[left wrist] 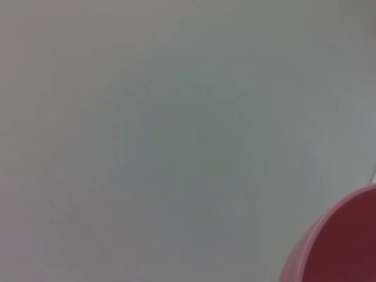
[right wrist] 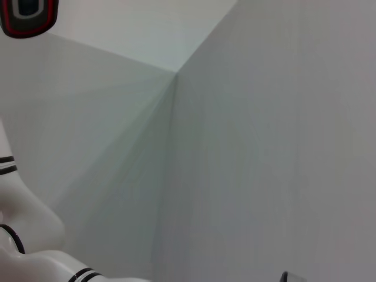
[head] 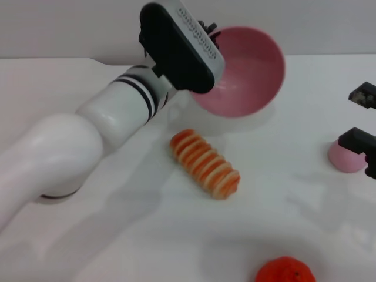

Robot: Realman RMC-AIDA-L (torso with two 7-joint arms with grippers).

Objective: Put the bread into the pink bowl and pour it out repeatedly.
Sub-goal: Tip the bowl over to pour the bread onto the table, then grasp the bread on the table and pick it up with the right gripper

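Note:
The bread [head: 205,163], a ridged roll with orange and cream stripes, lies on the white table in the middle of the head view. Behind it the pink bowl [head: 247,76] is tipped on its side with its empty inside facing me. My left gripper [head: 210,32] holds the bowl at its left rim, and the black wrist body hides most of the fingers. A piece of the bowl's rim [left wrist: 341,247] shows in the left wrist view. My right gripper [head: 363,120] hangs at the right edge with its fingers apart and nothing between them.
A small pink dome-shaped lump [head: 346,157] sits just beside the right gripper. An orange fruit [head: 286,270] lies at the front edge. The white table [head: 117,235] runs back to a pale wall.

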